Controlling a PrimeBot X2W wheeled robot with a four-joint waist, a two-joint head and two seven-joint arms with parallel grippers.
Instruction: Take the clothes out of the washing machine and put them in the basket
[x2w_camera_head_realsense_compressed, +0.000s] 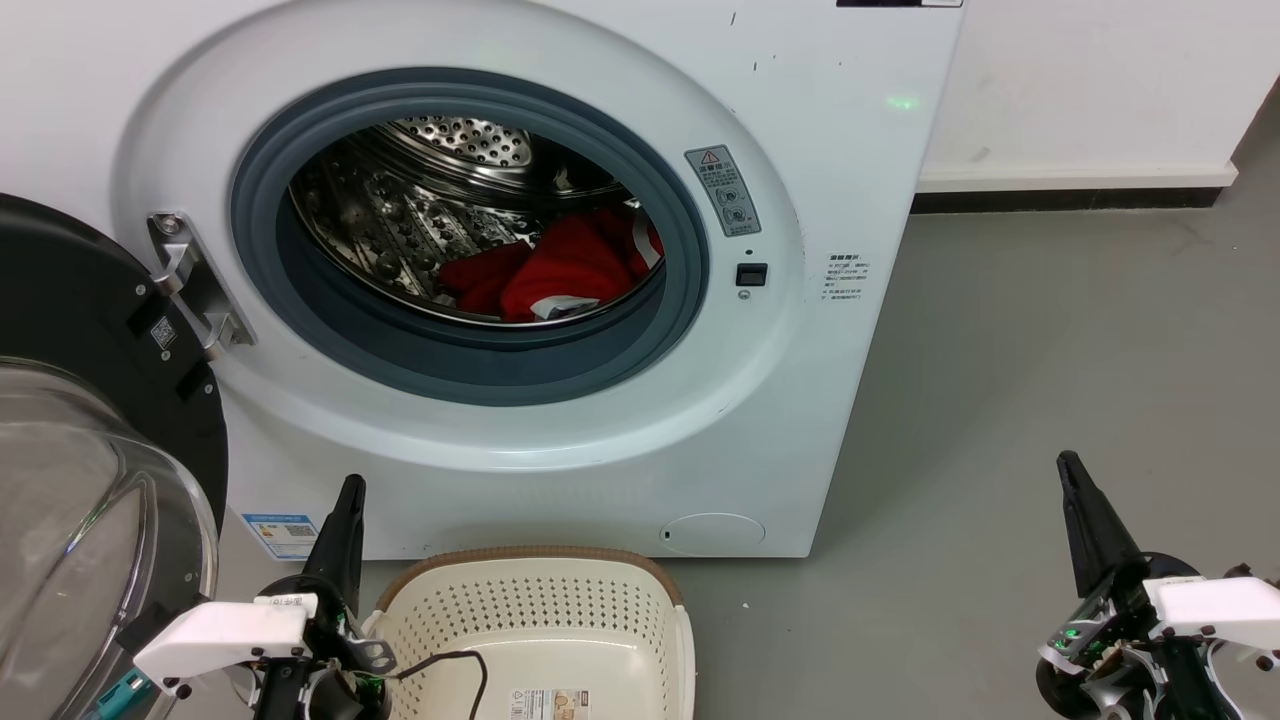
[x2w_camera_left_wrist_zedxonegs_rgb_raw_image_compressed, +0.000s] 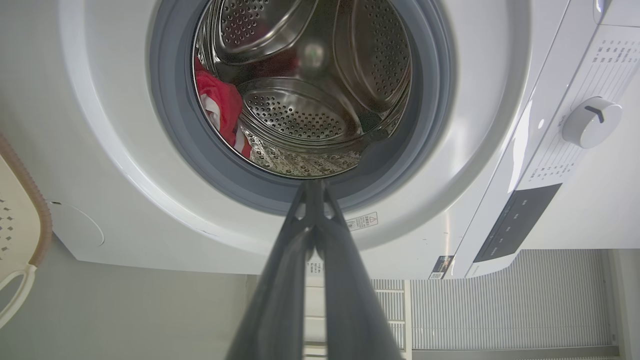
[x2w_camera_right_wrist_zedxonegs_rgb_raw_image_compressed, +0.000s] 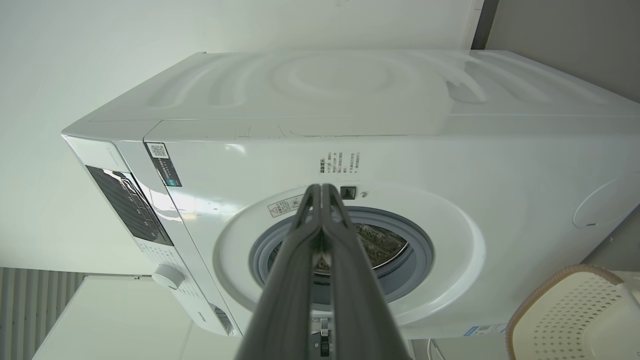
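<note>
The white washing machine (x2w_camera_head_realsense_compressed: 830, 150) stands with its door swung open to the left. Red clothes (x2w_camera_head_realsense_compressed: 565, 265) with white trim lie low in the steel drum, also seen as clothes (x2w_camera_left_wrist_zedxonegs_rgb_raw_image_compressed: 220, 107) in the left wrist view. The cream basket (x2w_camera_head_realsense_compressed: 540, 600) with a brown rim sits on the floor in front of the machine; it holds no clothes. My left gripper (x2w_camera_head_realsense_compressed: 350, 485) is shut and empty, just left of the basket. My right gripper (x2w_camera_head_realsense_compressed: 1068, 460) is shut and empty, over the floor to the right of the machine.
The open glass door (x2w_camera_head_realsense_compressed: 90, 480) juts out at the far left beside my left arm. Grey floor (x2w_camera_head_realsense_compressed: 1050, 350) lies to the right of the machine, with a white wall and dark skirting (x2w_camera_head_realsense_compressed: 1070, 198) behind.
</note>
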